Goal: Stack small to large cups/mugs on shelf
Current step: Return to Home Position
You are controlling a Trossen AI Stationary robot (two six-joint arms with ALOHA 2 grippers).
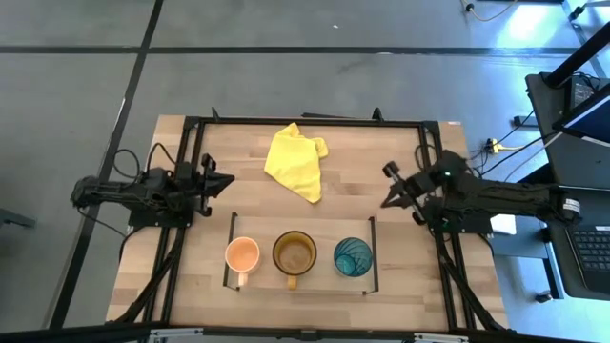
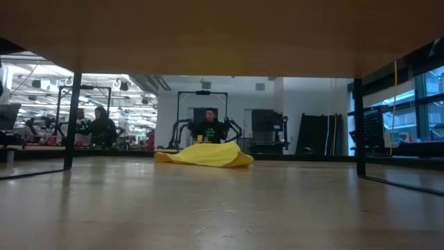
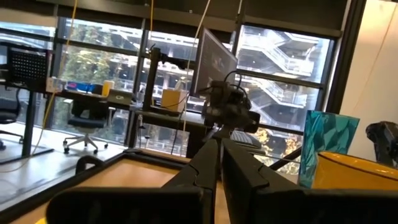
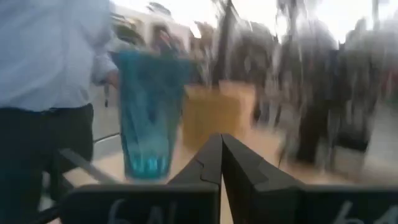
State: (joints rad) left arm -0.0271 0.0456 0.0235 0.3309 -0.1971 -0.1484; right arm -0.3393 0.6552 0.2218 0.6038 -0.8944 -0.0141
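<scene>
Orange mug [image 1: 242, 255], brown mug [image 1: 294, 253], teal tumbler [image 1: 353, 255] stand apparently empty along the shelf [image 1: 324, 278]; left tool [image 1: 227, 180] and right tool [image 1: 386, 188] pressed together.

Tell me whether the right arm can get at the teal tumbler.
Probably yes: right gripper lies close to the teal tumbler, nothing between; only the shelf end upright stands beside it.

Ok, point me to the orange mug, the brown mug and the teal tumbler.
orange mug [image 1: 242, 254], high view, inside of the cup.
brown mug [image 1: 294, 252], high view, inside of the cup.
teal tumbler [image 1: 353, 255], high view, open mouth.
</scene>
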